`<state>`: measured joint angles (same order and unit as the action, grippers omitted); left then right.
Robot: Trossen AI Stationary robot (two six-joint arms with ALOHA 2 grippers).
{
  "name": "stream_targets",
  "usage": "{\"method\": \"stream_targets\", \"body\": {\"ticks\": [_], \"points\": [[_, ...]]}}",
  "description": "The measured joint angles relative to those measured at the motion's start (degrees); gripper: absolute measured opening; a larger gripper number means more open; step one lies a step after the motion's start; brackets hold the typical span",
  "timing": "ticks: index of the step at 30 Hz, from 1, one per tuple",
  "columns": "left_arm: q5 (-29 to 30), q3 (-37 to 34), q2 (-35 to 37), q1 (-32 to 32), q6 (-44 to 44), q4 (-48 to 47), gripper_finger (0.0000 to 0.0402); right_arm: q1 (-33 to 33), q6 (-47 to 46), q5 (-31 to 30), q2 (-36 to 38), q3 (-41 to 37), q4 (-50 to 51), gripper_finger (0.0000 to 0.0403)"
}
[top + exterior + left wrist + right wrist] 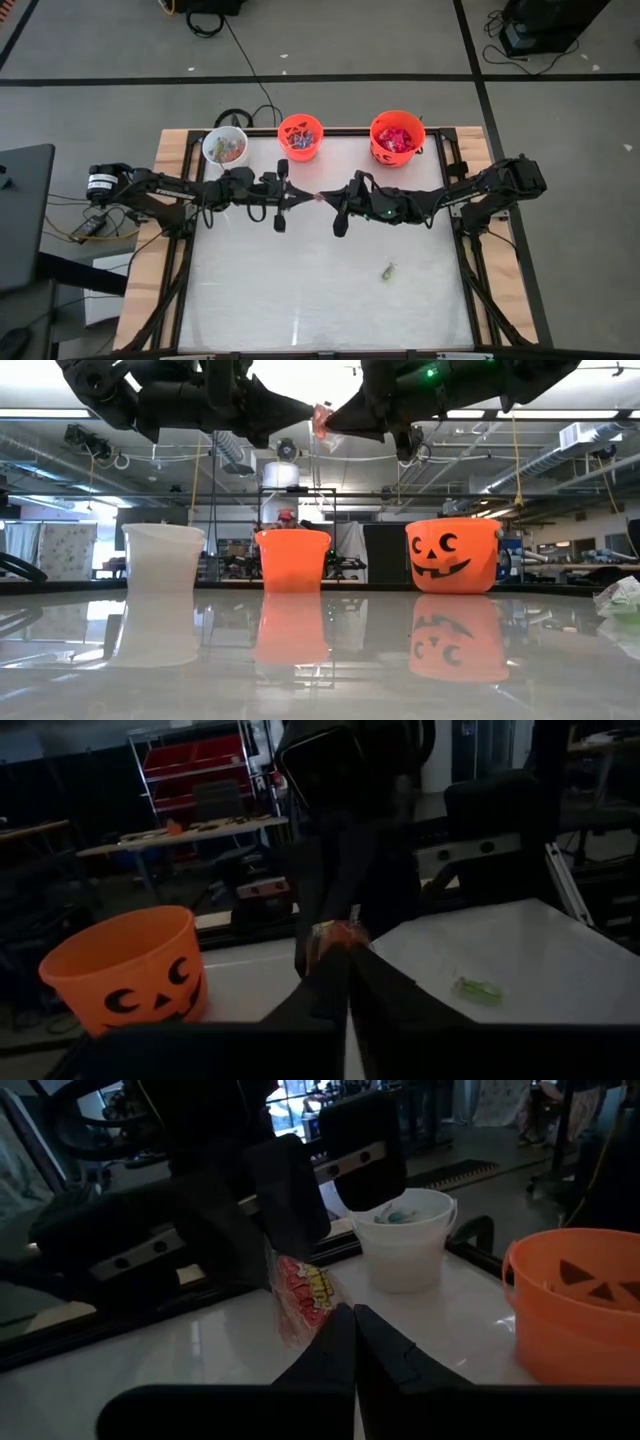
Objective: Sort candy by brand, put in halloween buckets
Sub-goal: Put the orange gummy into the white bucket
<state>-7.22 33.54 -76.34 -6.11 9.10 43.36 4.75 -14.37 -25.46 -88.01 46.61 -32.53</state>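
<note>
A small candy (320,418) in a red and yellow wrapper hangs high above the table's middle, between my two grippers. My left gripper (306,197) reaches in level from the table's left and is shut on it. My right gripper (329,197) comes from the right and is also shut on it. Along the far edge stand a white bucket (225,147), a small orange bucket (299,135) and a larger orange bucket (397,137), each with candy inside. One green candy (388,271) lies on the table toward the near right. My left gripper pinches one end of the wrapper (338,932) between its two fingertips, coming level from the table's left. The candy is lifted clear of the table. My right gripper pinches the other end of the wrapper (322,1308) between its fingertips, level from the table's right. The packet stands out in front of the fingers, clear of the table.
The three buckets line the far edge; the larger orange one (452,555) shows a black jack-o'-lantern face. The white tabletop (300,290) lies below and in front of the arms, with only the green candy (478,988) on it.
</note>
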Motion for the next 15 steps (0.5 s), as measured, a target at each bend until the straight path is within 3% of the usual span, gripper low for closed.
{"method": "stream_targets", "body": {"ticks": [6,10,15], "points": [[0.2,0.0,0.0,0.01,0.71,0.02,0.0005,0.01,0.0,-0.23,0.0,0.0,-0.02,0.0004],[3.49,0.0,0.01,0.05,0.75,0.05,0.0003,-0.01,0.31,-0.46,0.0,0.0,0.02,0.001],[9.66,0.0,2.98,-0.27,0.72,-3.71,0.0002,0.42,4.78,2.09,0.04,0.13,4.28,0.0062]]}}
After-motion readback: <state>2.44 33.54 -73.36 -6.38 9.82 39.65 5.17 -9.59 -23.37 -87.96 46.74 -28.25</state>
